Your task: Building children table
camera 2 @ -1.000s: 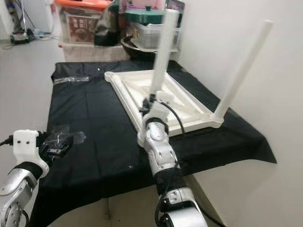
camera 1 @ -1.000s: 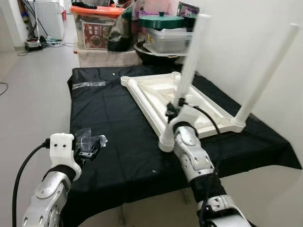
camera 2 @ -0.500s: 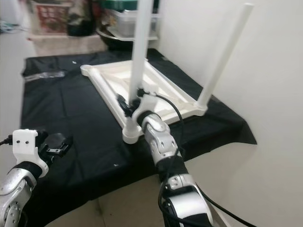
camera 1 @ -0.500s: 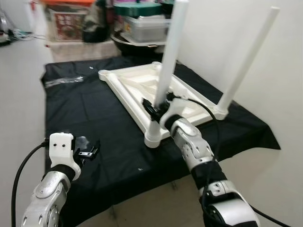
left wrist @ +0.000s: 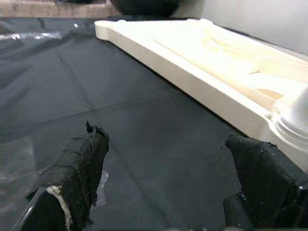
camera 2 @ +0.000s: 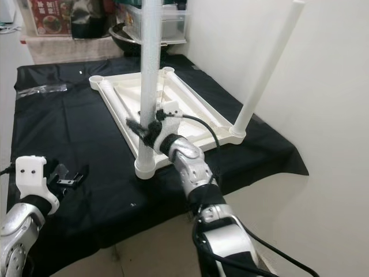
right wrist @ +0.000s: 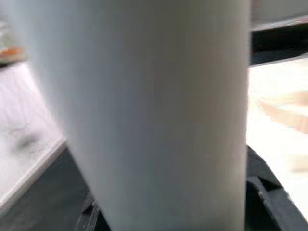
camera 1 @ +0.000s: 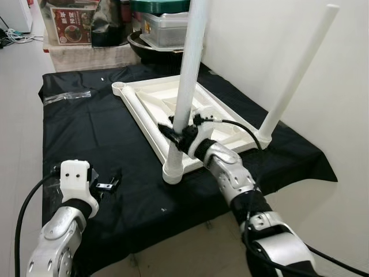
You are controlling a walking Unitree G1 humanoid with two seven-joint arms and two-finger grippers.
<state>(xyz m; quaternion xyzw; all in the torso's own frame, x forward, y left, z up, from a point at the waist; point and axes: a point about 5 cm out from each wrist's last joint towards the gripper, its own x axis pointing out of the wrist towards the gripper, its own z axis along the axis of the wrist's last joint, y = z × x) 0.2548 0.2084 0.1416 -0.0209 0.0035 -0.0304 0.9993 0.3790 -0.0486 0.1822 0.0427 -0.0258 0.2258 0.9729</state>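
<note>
- Left eye view: white children's table top (camera 1: pixel 173 107), upside down on the black-draped surface (camera 1: pixel 86 138). One white leg (camera 1: pixel 187 75) stands upright in the near corner socket (camera 1: pixel 172 172); a second leg (camera 1: pixel 297 69) stands in the right-hand corner, beside the white wall (camera 1: pixel 259 46). Right claw (camera 1: pixel 179 134) clamped on the lower part of the near leg, just above the socket. Left claw (camera 1: pixel 106 183) low over the cloth near its front edge, well apart from the table top, fingers parted. Clear plastic wrapper (camera 1: pixel 66 97) on the cloth at the far left. Storage boxes and a dark bowl (camera 1: pixel 155 49) stacked behind the surface.
- Right eye view: same arrangement; near leg (camera 2: pixel 150 69) vertical, right claw (camera 2: pixel 147 130) closed around it; left claw (camera 2: pixel 69 179) over bare cloth.
- Left wrist view: two black padded fingers (left wrist: pixel 79 166) spread, nothing between them, black cloth below; long edge of the table top (left wrist: pixel 192 82) runs across ahead, socket corner (left wrist: pixel 293 130) beside one finger.
- Right wrist view: blurred white leg (right wrist: pixel 159 106) up close, black finger parts (right wrist: pixel 262 183) at either side of it.
</note>
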